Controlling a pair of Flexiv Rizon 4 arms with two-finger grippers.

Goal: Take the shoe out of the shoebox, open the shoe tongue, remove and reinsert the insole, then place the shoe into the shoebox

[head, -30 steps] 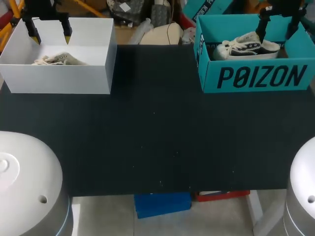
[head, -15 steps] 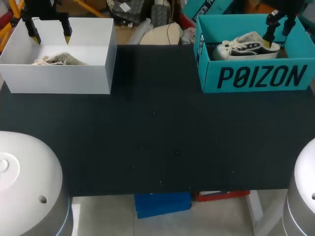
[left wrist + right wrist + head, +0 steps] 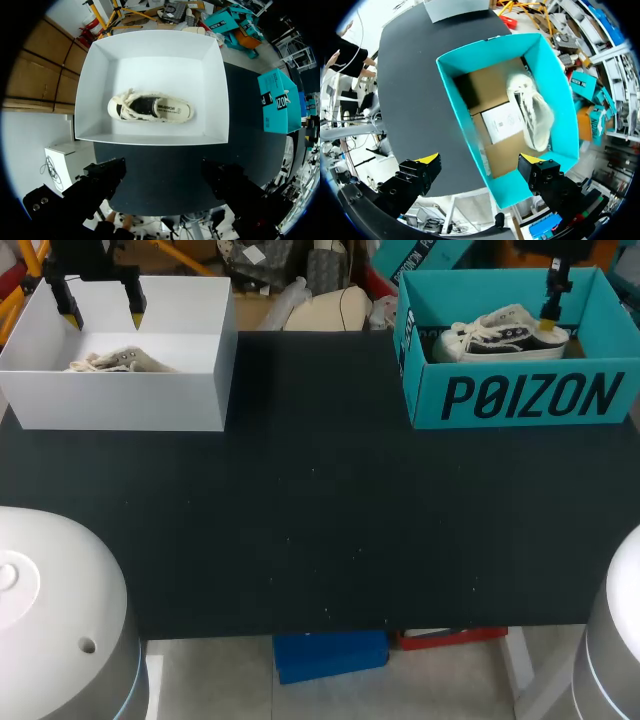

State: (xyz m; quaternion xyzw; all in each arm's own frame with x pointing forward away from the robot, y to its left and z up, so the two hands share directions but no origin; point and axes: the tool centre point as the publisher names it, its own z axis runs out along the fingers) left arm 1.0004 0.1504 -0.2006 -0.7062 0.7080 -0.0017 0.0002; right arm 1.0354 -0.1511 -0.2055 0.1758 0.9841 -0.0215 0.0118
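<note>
Both shoeboxes sit on the far part of the desk (image 3: 320, 520): the white shoebox (image 3: 120, 395) far left, the teal shoebox (image 3: 520, 395) far right. Each has its top open and one shoe inside.

Left hand (image 3: 101, 308): above the white shoebox, fingers spread wide, holding nothing. The pale shoe (image 3: 150, 106) lies flat on its sole in the middle of the box floor, with its opening facing up. The wide spread suits a straight descent onto it.

Right hand (image 3: 480, 162): over the teal shoebox, fingers also wide and empty. In the head view it shows edge-on, with one yellow tip low over the heel end of the dark-and-white shoe (image 3: 500, 335). Contact cannot be told. This shoe lies along the far wall, beside a white card (image 3: 502, 120) on the brown box floor.

Judgement: step one, taking the shoe out, is not done, since neither shoe is gripped or lifted. The right hand looks closer to a grasp. The teal walls are tall and the shoe hugs one of them, so a finger may catch the wall as the hand closes.
</note>
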